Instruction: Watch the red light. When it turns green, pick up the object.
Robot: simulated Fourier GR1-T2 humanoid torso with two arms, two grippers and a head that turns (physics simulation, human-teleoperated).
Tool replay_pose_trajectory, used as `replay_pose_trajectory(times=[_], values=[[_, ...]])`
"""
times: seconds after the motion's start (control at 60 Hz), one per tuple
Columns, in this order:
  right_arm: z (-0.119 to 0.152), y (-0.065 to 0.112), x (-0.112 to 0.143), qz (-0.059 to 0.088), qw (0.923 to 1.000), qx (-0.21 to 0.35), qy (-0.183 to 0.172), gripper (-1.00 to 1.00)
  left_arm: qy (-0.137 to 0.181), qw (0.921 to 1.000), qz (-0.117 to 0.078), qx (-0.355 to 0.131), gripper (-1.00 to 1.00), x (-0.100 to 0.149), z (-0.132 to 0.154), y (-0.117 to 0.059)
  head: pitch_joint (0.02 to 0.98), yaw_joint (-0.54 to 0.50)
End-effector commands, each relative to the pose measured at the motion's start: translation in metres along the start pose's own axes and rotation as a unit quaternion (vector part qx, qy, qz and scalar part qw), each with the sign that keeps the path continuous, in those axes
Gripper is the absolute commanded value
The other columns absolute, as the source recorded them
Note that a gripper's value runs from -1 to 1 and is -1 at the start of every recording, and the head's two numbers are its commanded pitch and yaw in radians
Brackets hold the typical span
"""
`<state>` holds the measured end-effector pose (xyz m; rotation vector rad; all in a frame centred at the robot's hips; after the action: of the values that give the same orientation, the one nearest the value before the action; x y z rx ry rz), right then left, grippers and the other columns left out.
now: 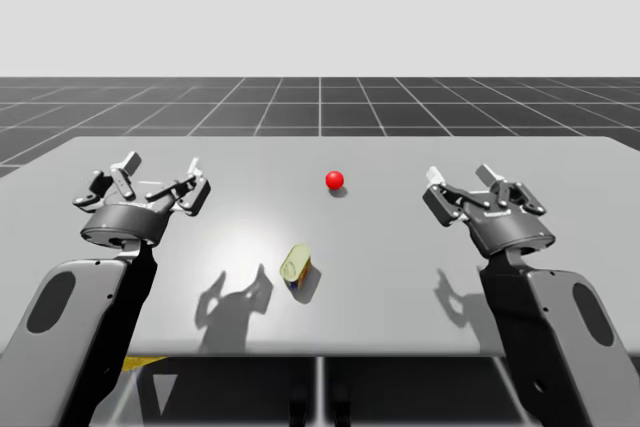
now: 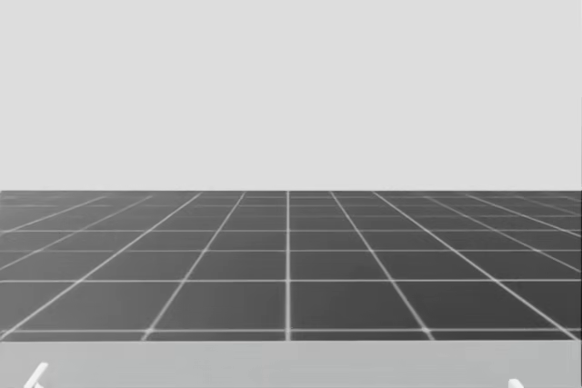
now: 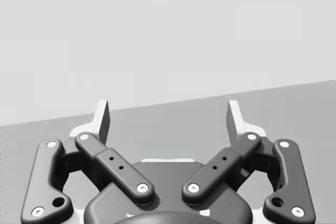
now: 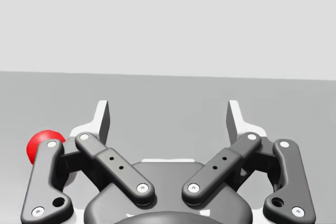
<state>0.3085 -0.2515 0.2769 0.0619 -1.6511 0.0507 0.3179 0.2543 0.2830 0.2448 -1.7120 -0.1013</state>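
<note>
We hold left gripper [image 1: 160,175] and right gripper [image 1: 460,179] open, empty; yellowish can [image 1: 298,267] stands upright on the table [image 1: 400,277] between them, light [image 1: 335,180] red, so grabbing early or nudging the can over could spoil it.

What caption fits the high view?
Left pincer and right pincer hover open over the table; light red, can standing upright.

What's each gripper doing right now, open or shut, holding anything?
Left gripper: open, holding nothing.
Right gripper: open, holding nothing.
</note>
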Motion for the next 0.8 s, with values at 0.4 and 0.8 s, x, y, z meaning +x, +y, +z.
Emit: replay_pose_trajectory(times=[0.4, 0.8], values=[[-0.0037, -0.005, -0.0046, 0.015, 0.9998, -0.015, 0.006, -1.0, 0.007, 0.9999, -0.008, 0.0, -1.0, -0.0052, -0.0025, 0.003, 0.277, 0.01], [-0.0037, -0.0043, -0.0035, 0.016, 0.9997, -0.017, 0.006, -1.0, 0.008, 0.9999, -0.01, 0.0, -1.0, -0.0057, -0.004, 0.0047, 0.56, -0.05]])
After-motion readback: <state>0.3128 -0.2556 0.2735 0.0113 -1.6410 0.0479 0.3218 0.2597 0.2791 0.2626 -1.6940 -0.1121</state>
